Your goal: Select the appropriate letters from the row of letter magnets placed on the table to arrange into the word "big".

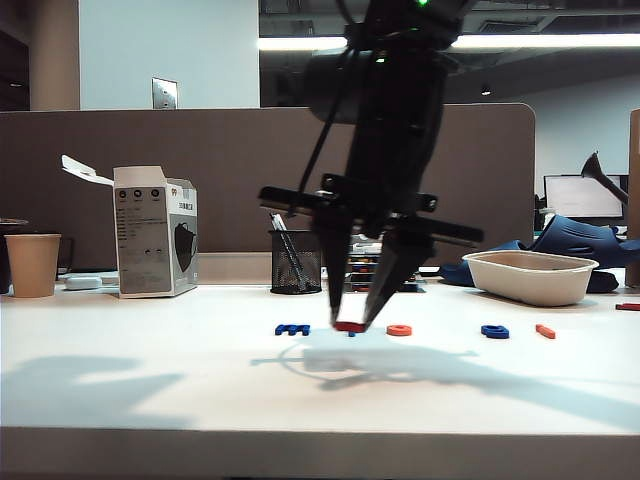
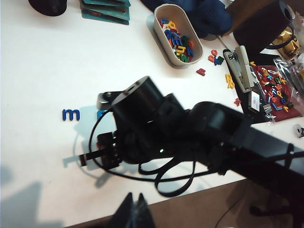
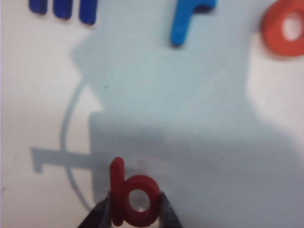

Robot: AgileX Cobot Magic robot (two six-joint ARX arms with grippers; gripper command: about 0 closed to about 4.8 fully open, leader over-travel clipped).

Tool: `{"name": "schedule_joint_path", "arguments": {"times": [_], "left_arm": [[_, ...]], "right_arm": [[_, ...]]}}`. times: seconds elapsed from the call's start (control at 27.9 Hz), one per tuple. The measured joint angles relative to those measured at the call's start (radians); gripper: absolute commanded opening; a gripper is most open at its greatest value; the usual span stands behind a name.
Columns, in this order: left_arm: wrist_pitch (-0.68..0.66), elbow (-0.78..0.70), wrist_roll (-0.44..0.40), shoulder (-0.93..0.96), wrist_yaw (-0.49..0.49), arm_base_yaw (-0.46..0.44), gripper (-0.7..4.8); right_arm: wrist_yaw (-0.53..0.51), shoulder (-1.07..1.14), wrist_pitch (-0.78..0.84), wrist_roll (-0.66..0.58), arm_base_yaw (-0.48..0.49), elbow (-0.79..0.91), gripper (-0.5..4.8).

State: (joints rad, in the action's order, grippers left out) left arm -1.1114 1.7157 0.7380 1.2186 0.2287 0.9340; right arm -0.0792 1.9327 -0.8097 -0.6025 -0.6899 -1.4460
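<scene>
My right gripper (image 3: 134,211) is shut on the red "b" (image 3: 133,197), with one finger on each side of its loop. In the exterior view this gripper (image 1: 350,322) points down at the middle of the row and holds the red letter (image 1: 350,326) a little above the white table (image 1: 150,370). Beside it lie the dark blue "m" (image 1: 292,328), the orange ring (image 1: 399,330), the dark blue looped letter (image 1: 494,331) and the short orange bar (image 1: 545,331). A light blue "r" (image 3: 190,19) shows in the right wrist view. My left gripper (image 2: 135,211) is shut with nothing in it, over the table's front edge.
A mesh pen cup (image 1: 295,260), a white box (image 1: 155,232) and a paper cup (image 1: 32,264) stand at the back. A beige tray (image 1: 530,275) at the back right holds several loose letters. A stapler (image 2: 244,69) lies beyond it. The right arm (image 2: 190,133) fills the middle.
</scene>
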Motion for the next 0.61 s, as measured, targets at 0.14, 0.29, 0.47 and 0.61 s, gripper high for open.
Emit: {"name": "schedule_joint_path", "arguments": {"times": [0.14, 0.29, 0.47, 0.61], "left_arm": [[0.000, 0.000, 0.000, 0.000, 0.000, 0.000, -0.05], [0.000, 0.000, 0.000, 0.000, 0.000, 0.000, -0.05], [0.000, 0.000, 0.000, 0.000, 0.000, 0.000, -0.05], [0.000, 0.000, 0.000, 0.000, 0.000, 0.000, -0.05]], "right_arm": [[0.004, 0.027, -0.001, -0.022, -0.042, 0.000, 1.12], [0.003, 0.057, 0.006, -0.026, -0.087, -0.002, 1.12], [0.000, 0.060, 0.004, -0.026, -0.095, -0.005, 1.12], [0.000, 0.060, 0.003, -0.026, -0.093, -0.005, 1.17]]}}
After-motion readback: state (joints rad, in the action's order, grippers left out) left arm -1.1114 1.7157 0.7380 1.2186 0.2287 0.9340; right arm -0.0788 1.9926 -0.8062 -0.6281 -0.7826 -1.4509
